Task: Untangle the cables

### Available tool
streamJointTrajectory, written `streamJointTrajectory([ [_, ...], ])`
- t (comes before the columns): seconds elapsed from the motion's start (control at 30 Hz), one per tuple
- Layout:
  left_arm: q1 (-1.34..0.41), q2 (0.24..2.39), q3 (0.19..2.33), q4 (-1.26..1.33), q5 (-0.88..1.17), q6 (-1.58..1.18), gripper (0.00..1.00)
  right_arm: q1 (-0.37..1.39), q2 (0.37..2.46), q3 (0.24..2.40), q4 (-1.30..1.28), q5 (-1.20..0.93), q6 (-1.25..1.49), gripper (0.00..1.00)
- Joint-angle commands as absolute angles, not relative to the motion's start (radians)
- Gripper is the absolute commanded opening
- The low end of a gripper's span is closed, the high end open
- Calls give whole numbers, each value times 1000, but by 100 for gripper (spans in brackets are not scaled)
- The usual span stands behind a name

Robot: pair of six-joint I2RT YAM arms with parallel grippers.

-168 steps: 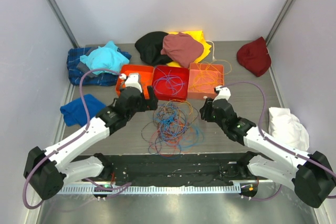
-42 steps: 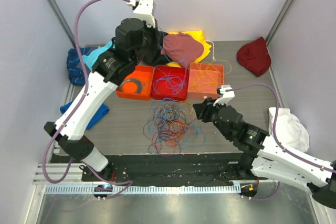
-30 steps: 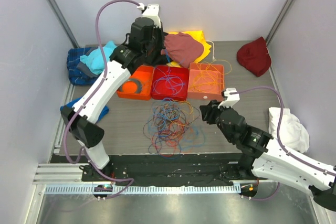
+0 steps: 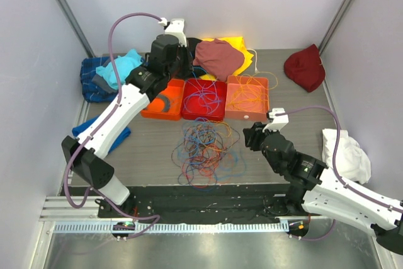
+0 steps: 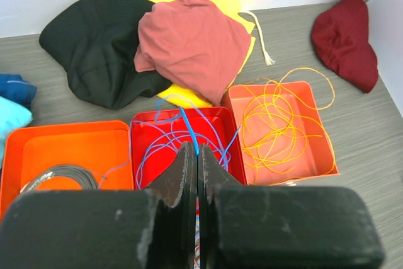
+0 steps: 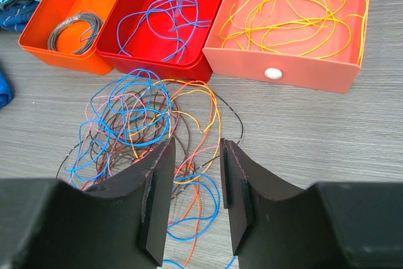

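- Left hand (image 5: pixel 196 150) is up over the red tray (image 5: pixel 177 113), fingers clenched flat together with a blue cable (image 5: pixel 187 124) pinched between the tips.
- That strand rises out of the red tray, where more blue cable lies in loose loops.
- Left of it, the orange tray (image 5: pixel 63 126) holds a small grey coil (image 5: pixel 60 174). To the right, the salmon tray (image 5: pixel 329 155) is full of yellow cables (image 5: pixel 283 124), and a couple of their loops spill over the back rim.
- The right hand (image 6: pixel 196 146) is well above the surface (image 4: pixel 145 149), fingers spread apart and gripping nothing.
- Through that gap you see the tangle of cables (image 6: pixel 145 124): blue, orange, pink and dark strands heaped in overlapping loops.
- From the top view the tangle (image 4: pixel 204 149) sits on the surface just in front of the three trays, between the two arms. The right hand (image 4: pixel 249 137) is beside its right edge.
- The right fingertips do not touch any strand.
- Behind the trays lie a black cloth (image 5: pixel 94 42) and a dusty-red cloth (image 5: pixel 189 36) that overlaps it, with a maroon cloth (image 5: pixel 346 36) off to the right.
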State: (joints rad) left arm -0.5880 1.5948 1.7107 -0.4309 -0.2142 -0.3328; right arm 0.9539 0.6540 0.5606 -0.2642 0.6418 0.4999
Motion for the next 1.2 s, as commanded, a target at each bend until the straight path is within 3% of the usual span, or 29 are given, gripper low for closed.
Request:
streamJointTrajectory([
  [0.0,-568,1589,1726,-402,-235,-318,0,956,627,574,-259,666,512,42],
  [0.57,-561,1709,1649,-336,-144,-385,0,957,607,548,-281,690,514,42],
  [1.1,-560,1997,1715,-350,-121,-399,0,956,644,545,-275,703,506,43],
  [1.13,-560,2017,1744,-365,-130,-391,1,956,643,546,-275,701,503,43],
  [1.17,-560,2026,1759,-379,-135,-387,11,956,646,546,-275,703,505,43],
])
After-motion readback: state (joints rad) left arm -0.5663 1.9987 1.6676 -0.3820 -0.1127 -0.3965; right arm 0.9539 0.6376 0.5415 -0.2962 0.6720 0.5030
